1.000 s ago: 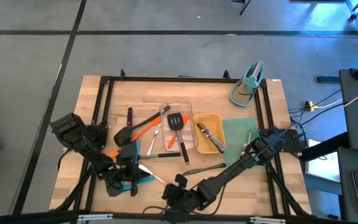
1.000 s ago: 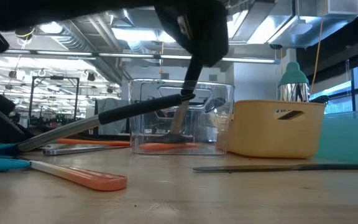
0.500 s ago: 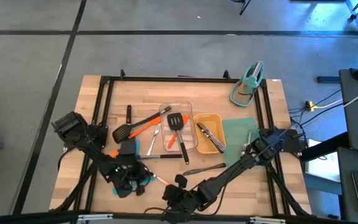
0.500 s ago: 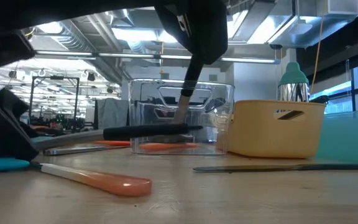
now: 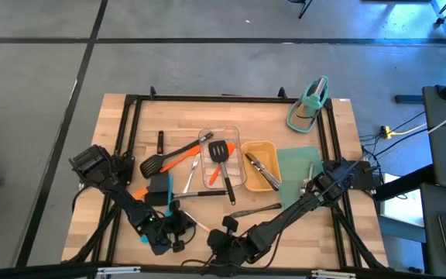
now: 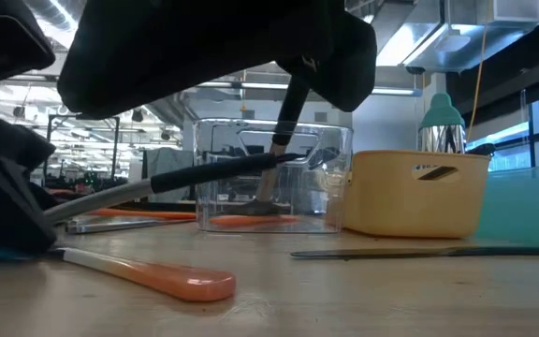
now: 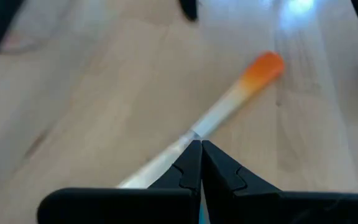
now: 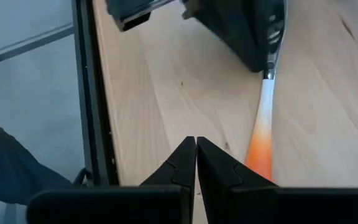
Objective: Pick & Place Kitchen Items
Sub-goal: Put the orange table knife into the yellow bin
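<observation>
Left wrist view: fingers (image 7: 201, 163) closed over orange-tipped spatula (image 7: 241, 94); right fingers (image 8: 196, 163) closed, empty.

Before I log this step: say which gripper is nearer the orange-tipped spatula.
Left. The left gripper is shut by the orange-tipped spatula, its fingertips beside the metal neck. The right gripper, shut and empty, sits just beside the orange end without touching it.

1. No readable text, label, brand, number or sign shows in any view.
2. The utensils, trays and arms carry no lettering that can be made out.
3. The room behind the table in the low view shows no legible signs.
</observation>
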{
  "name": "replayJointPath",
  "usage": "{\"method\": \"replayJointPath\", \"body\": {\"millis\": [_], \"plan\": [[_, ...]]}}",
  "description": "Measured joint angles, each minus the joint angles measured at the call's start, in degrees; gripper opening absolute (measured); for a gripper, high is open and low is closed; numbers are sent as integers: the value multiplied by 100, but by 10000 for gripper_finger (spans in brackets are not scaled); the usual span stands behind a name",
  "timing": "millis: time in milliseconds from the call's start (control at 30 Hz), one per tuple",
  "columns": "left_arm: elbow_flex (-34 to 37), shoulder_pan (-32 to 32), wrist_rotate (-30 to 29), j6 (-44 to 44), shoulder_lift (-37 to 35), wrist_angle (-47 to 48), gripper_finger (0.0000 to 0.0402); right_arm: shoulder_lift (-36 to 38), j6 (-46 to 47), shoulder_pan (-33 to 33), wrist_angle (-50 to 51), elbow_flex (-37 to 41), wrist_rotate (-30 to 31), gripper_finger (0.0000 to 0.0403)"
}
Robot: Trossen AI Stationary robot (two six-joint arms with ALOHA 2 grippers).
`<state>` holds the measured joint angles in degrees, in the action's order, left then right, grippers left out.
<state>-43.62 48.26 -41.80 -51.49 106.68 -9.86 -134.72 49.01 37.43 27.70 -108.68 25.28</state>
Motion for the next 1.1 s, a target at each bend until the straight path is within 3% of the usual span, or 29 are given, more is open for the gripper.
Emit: {"method": "replayJointPath", "body": {"millis": [333, 567, 933, 1100], "plan": [[-27, -238, 178, -172, 64, -5, 2, 2, -33, 28, 104, 0, 4, 19], [-61, -486, 351, 58, 565, -955, 2, 2, 323, 48, 382, 0, 5, 19], [-987, -634, 818, 900, 879, -855, 2, 2, 974, 130, 1327, 0, 13, 19], [-1142, -792, 583, 971, 881, -885, 2, 4, 1058, 208, 1380, 0, 42, 19]]}}
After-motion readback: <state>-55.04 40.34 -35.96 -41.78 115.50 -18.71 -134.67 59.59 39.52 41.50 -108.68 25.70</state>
